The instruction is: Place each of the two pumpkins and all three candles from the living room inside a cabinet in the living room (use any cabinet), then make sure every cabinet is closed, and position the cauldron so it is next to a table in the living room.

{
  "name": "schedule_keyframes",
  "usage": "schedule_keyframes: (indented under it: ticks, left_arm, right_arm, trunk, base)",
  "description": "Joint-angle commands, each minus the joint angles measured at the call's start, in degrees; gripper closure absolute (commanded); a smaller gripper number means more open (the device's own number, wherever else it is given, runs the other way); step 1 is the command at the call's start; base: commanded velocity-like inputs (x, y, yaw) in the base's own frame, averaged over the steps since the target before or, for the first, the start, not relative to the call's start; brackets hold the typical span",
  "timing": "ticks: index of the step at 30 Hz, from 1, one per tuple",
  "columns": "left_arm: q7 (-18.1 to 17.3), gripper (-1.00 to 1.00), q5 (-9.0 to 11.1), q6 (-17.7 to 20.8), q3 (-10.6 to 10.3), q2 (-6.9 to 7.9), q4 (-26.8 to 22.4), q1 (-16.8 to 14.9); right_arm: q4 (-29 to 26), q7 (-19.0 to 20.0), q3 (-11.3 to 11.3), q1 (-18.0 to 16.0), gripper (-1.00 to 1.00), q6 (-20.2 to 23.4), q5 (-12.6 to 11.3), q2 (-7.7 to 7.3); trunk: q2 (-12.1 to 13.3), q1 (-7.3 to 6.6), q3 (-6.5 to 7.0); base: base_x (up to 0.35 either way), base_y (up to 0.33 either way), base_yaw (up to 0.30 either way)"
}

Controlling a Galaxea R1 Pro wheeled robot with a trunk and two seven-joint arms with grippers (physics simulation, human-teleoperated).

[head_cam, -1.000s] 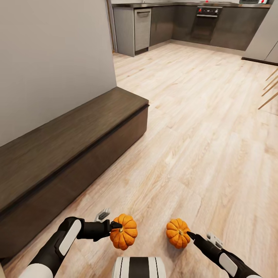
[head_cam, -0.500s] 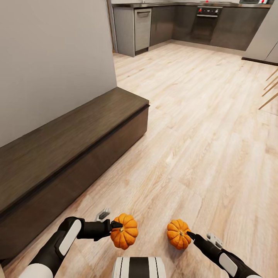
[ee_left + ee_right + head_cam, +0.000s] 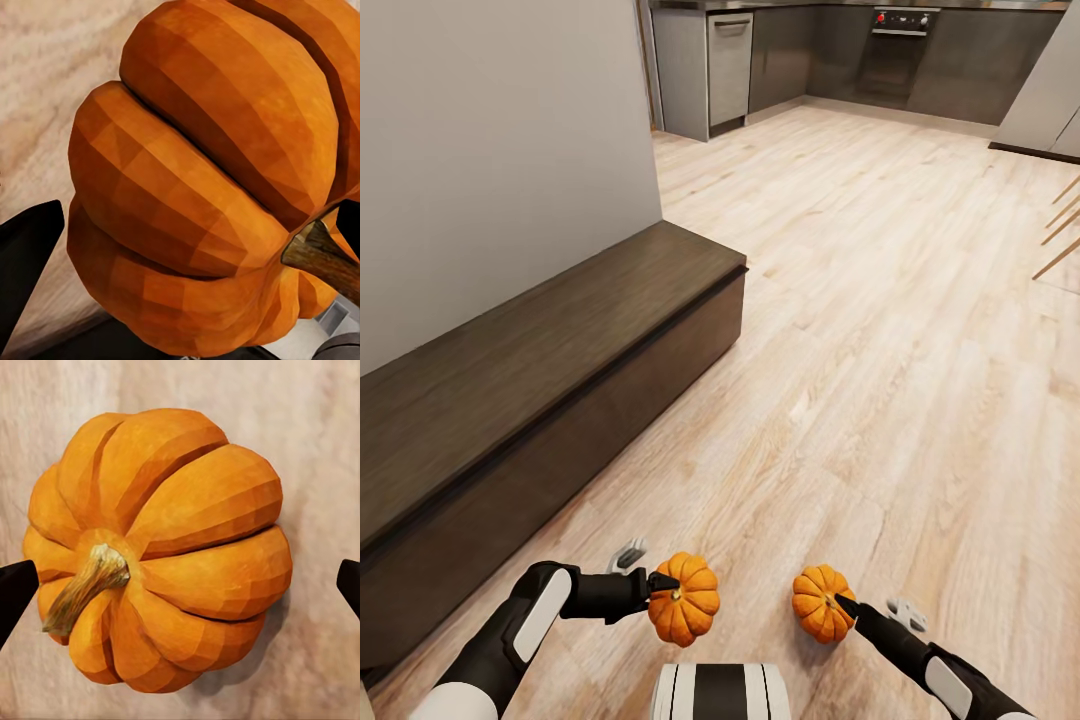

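Step in hand: holding the left pumpkin, with the right one still on the floor; neither is stowed yet, and the drawer fronts look closed.
Left pincer [image 3: 660, 583]: pinching the left pumpkin [image 3: 684, 598], which sits at its tips above the floor [image 3: 880, 330]; in the left wrist view the pumpkin [image 3: 202, 172] lies between the dark fingertips [image 3: 26, 247].
Right pincer [image 3: 844, 604]: open around the right pumpkin [image 3: 821, 603], which rests on the floor; in the right wrist view the fingertips [image 3: 15, 589] sit at either flank of the pumpkin [image 3: 161, 547], not yet gripping it.
Cabinet: low, dark, along the wall, off to the left pincer's outer side and ahead of it, well apart from both pincers.
Next move: probably turn toward the cabinet front; if both pincers are full by then, one pumpkin likely has to be set down before a drawer can be pulled out.
Candles and cauldron: left for later.
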Motion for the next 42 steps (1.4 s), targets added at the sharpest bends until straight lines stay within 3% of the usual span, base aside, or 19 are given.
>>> schedule_keyframes:
  ticks: [1, 16, 35, 39, 42]
  left_arm:
    - [-0.4, 1.0, -0.3, 0.1, -0.1, 0.04, 0.0, 0.0]
    - [-0.4, 1.0, -0.3, 0.1, -0.1, 0.04, 0.0, 0.0]
    - [-0.4, 1.0, -0.3, 0.1, -0.3, -0.05, 0.0, 0.0]
    - [-0.4, 1.0, -0.3, 0.0, -0.3, -0.05, 0.0, 0.0]
    - [-0.4, 1.0, -0.3, 0.1, -0.3, -0.05, 0.0, 0.0]
  right_arm:
    - [0.0, 0.3, 0.5, 0.0, -1.0, 0.1, -0.6, -0.09]
    - [2.5, 3.3, 0.5, 0.0, -1.0, -1.4, -1.0, -0.15]
    - [2.9, 3.6, 0.4, 0.0, -1.0, -3.1, -1.1, -0.02]
    - [3.0, 6.0, 0.2, 0.0, -1.0, -3.8, -1.6, -0.12]
    - [4.0, 11.1, 0.0, 0.0, -1.0, -3.6, -1.8, -0.66]
  trunk:
    - [0.0, -0.01, -0.03]
    - [0.0, -0.01, -0.03]
    - [0.0, -0.01, -0.03]
    - [0.0, -0.01, -0.03]
    - [0.0, -0.01, -0.03]
  base:
    - [0.0, 0.0, 0.0]
    - [0.0, 0.0, 0.0]
    - [-0.043, -0.037, 0.0]
    - [0.0, -0.005, 0.0]
    - [0.0, 0.0, 0.0]
